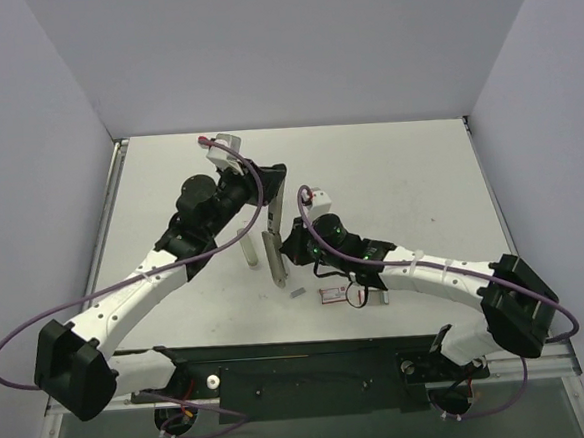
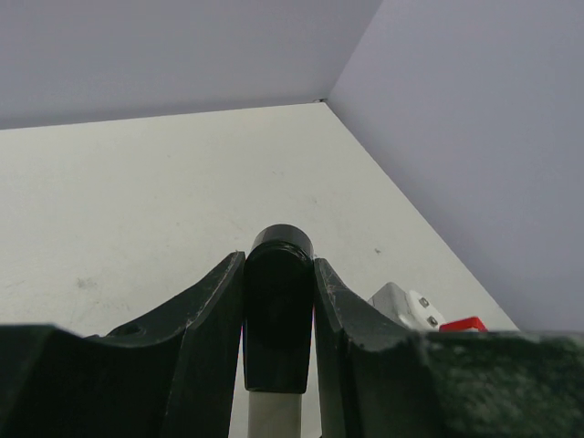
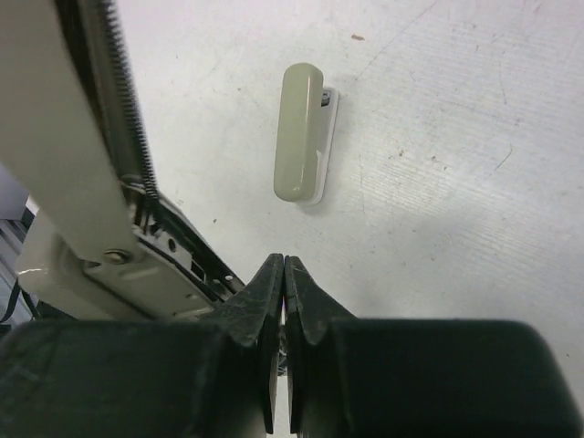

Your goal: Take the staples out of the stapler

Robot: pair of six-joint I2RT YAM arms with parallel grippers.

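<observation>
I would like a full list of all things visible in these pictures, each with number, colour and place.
stapler: one, silver with a black end, opened, middle of the table
beige item: one, pale beige on a white base, lying on the table beside the stapler
staples: one short grey strip, on the table by the stapler's near end
box: one, red-pink, on the table near the right arm
table: one, white
left gripper: one, black, shut on the stapler's black end
right gripper: one, black, shut, beside the stapler
</observation>
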